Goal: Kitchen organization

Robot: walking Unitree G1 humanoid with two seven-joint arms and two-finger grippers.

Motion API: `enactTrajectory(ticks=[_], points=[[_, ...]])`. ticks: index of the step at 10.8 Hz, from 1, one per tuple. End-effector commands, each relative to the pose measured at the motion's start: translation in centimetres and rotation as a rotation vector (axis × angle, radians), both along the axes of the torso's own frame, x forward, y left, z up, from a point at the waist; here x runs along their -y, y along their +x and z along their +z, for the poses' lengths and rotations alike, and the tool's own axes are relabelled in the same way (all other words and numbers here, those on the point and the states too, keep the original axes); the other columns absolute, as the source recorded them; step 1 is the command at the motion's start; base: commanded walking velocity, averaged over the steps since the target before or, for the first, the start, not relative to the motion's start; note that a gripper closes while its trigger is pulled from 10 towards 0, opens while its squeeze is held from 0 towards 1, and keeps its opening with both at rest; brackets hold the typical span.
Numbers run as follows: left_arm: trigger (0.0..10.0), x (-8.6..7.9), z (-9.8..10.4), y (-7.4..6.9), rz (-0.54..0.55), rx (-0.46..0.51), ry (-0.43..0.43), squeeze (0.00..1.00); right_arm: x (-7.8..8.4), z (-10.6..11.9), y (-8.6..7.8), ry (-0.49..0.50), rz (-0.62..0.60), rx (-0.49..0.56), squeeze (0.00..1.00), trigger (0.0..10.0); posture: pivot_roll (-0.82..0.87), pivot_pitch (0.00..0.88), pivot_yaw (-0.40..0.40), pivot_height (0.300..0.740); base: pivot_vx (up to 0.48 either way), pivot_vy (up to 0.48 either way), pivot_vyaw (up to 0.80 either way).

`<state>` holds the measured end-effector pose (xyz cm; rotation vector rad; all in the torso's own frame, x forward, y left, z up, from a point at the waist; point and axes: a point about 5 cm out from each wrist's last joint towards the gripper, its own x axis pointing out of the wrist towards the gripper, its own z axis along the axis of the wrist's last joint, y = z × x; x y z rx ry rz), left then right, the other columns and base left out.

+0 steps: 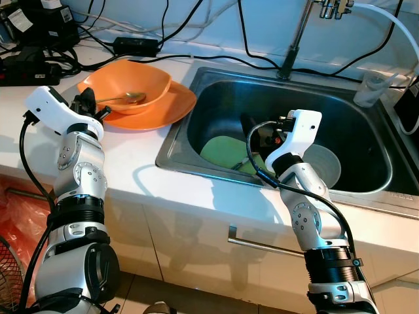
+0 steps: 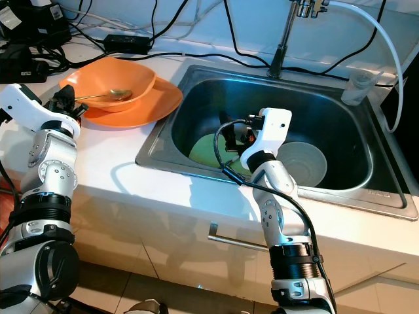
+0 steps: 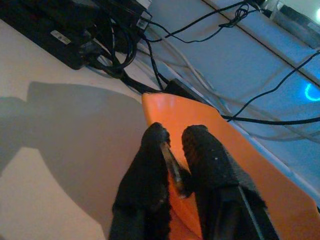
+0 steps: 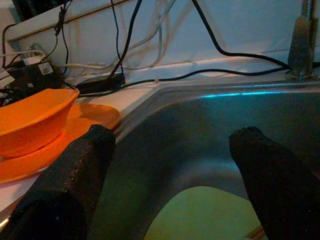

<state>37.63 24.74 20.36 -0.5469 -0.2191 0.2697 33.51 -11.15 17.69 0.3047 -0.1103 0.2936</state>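
- Left gripper (image 1: pixel 90 104), at the left of the head views, is clenched on the handle end of a spoon (image 1: pixel 124 99); the left wrist view shows the thin handle pinched between its two black fingers (image 3: pixel 150 165).
- Spoon's bowl lies inside the orange bowl (image 1: pixel 131 84), upper left of frame.
- Orange bowl sits on an orange plate (image 1: pixel 171 108) on the white counter (image 1: pixel 137 163), just beside the sink's left rim.
- Right gripper (image 4: pixel 175 165) hangs above the steel sink (image 1: pixel 366 131), centre of frame, fingers spread wide and grasping nothing.
- A green plate (image 1: pixel 222 152) lies on the sink floor under that gripper.
- A pale bowl (image 1: pixel 327 167) rests in the sink, just right of the right arm.
- Tap (image 1: pixel 294 39) stands at upper centre.
- Black cables (image 1: pixel 196 59) run along the back wall.
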Motion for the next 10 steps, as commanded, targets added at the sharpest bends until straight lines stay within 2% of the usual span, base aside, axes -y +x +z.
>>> enactTrajectory(ticks=[1,3,4,6,7,10], points=[[2.4,0.0,-0.2,0.1,0.0,-0.019,-0.008,0.0,0.2,0.2,0.1,0.001,-0.006,0.002,0.0,10.0,0.07,0.044,-0.038,0.74,0.0,0.0,0.0],[2.4,0.0,-0.2,0.1,0.0,-0.019,-0.008,0.0,0.2,0.2,0.1,0.001,-0.006,0.002,0.0,10.0,0.07,0.044,-0.038,0.74,0.0,0.0,0.0],[0.0,-0.9,1.3,-0.1,0.042,0.022,-0.042,0.0,-0.1,0.1,0.2,0.014,-0.008,0.001,0.0,10.0,0.09,0.04,-0.021,0.74,0.0,0.0,0.0],[0.0,-0.9,2.7,-0.4,0.049,0.072,-0.027,0.0,-0.2,0.1,0.2,0.022,-0.009,0.001,0.0,10.0,0.09,0.042,-0.017,0.74,0.0,0.0,0.0],[0.0,-0.9,3.8,-0.7,0.051,0.112,0.012,0.0,-0.2,0.0,0.2,0.024,-0.01,-0.001,0.0,10.0,0.09,0.045,-0.018,0.74,0.0,0.0,0.0],[0.0,-0.8,4.0,-0.7,0.037,0.113,0.002,0.0,-0.3,-0.1,0.2,0.03,-0.011,-0.004,0.0,10.0,0.1,0.045,-0.017,0.74,0.0,0.0,0.0]])
